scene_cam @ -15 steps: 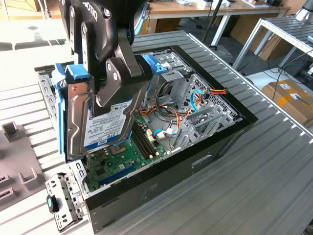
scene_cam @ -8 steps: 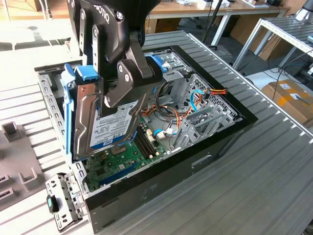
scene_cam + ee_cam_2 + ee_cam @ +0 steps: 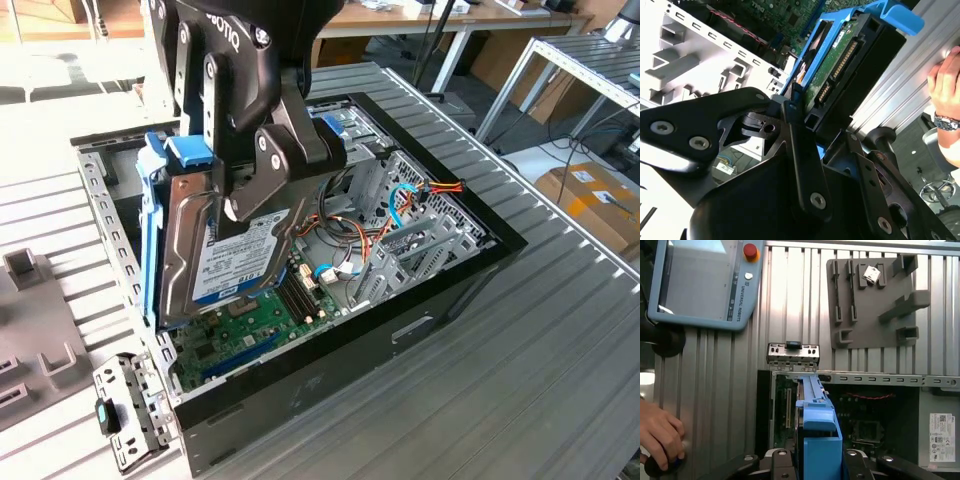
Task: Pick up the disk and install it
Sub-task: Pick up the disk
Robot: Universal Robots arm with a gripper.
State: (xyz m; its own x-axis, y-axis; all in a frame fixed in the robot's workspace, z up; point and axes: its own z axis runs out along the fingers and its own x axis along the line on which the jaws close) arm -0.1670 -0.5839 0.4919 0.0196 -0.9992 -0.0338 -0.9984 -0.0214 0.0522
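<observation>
On the exterior view's left a grey plate with moulded holders lies on the ribbed tabletop. A small metal bracket sits just beside the corner of the open case. The case's perforated rim runs up that side.

My pincer is clenched on the disk. I hold it on edge and tilted over the case's left half, with its blue rail toward the rim and its label facing the camera. Below and beside it lies the green board. Further right, a tangle of orange and red cables and a thin blue cable crowd the space in front of a grey metal frame. Past the tabletop's far edge, at the exterior view's right, stands a cardboard box.

In the first wrist view a pendant lies on the tabletop. A person's hand rests near it, well apart from the case.

The disk and my own links cover the case's rear left part, so I cannot tell what lies there. One finger crosses the disk's face and the other is behind it. I cannot tell whether the disk's lower edge touches the board. In the first wrist view the disk's near end is cut off at the picture's edge. In the second wrist view my fingers hide its lower part.
</observation>
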